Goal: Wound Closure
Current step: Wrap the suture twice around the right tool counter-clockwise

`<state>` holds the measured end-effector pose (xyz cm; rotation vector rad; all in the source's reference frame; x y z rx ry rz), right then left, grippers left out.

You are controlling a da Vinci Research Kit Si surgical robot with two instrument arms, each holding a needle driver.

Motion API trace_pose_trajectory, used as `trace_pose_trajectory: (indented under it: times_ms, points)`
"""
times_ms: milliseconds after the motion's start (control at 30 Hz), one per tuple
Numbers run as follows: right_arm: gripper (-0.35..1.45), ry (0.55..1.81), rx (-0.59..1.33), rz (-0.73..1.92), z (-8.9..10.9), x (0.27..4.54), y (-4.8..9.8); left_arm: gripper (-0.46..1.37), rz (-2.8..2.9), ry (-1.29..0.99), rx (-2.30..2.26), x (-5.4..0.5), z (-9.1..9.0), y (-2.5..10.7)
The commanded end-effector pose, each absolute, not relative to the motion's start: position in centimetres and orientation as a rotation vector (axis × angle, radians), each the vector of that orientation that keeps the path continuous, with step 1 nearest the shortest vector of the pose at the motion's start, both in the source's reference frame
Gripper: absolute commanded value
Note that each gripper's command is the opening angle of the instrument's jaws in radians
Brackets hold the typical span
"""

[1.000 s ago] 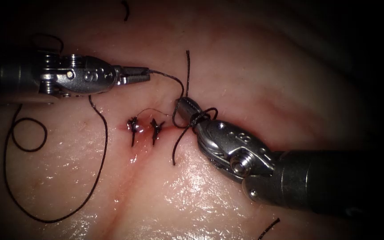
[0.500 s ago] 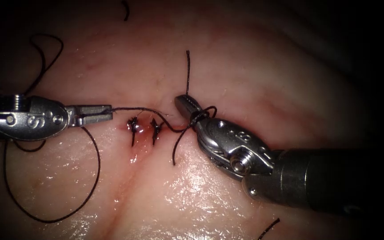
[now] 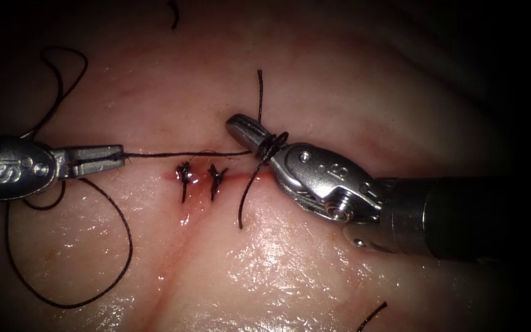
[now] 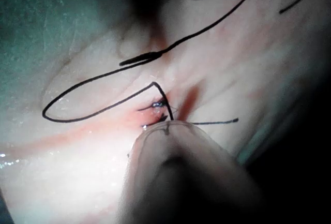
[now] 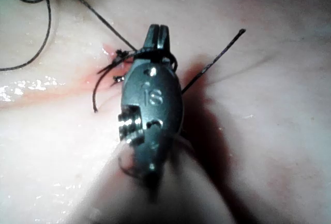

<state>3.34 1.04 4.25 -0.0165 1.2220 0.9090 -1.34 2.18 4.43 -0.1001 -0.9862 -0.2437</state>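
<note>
**Thread held taut between both tools above the cut**

Endoscope view. The left tool (image 3: 102, 158) lies left of the cut (image 3: 216, 179), its jaws pressed together on the thread (image 3: 179, 154). From that grip the strand runs nearly straight and level to the right tool (image 3: 244, 130), passing just above two knots (image 3: 201, 174) already tied on the cut. The straightness of the strand suggests tension, as fits a throw being drawn down.

The right tool stands just right of the cut. Thread is wound around its jaws in a few turns, and the jaws appear closed; the right wrist view shows them together at the tip, with the loops lying just behind it. Whether they pinch a strand cannot be told. A short end rises from the loops, and a tail (image 3: 245, 200) hangs from them down across the cut.

Slack thread lies in wide curves on the tissue (image 3: 314, 270) left of the cut, well clear of the taut span. Red fluid (image 3: 182, 212) tints the cut around the knots. A cut end (image 3: 371, 316) lies apart on the tissue.

The needle's place cannot be told.
</note>
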Motion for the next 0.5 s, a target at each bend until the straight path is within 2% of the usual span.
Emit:
trace_pose_trajectory:
  times_ms: [33,233,367,500]
  points:
    - [0.07,1.242,0.001,0.889,4.25,3.37,1.04,-0.35,-0.250,-0.986,-0.110,-1.32,4.40,2.18]
    - [0.07,1.291,0.025,0.836,4.18,3.51,1.01,-0.35,-0.252,-0.983,-0.113,-1.29,4.36,2.15]
    - [0.00,1.306,0.012,0.831,4.09,3.57,1.04,-0.35,-0.244,-0.979,-0.121,-1.27,4.38,2.08]
    - [0.05,1.299,-0.011,0.844,4.06,3.57,1.06,-0.35,-0.241,-0.976,-0.124,-1.23,4.37,2.02]
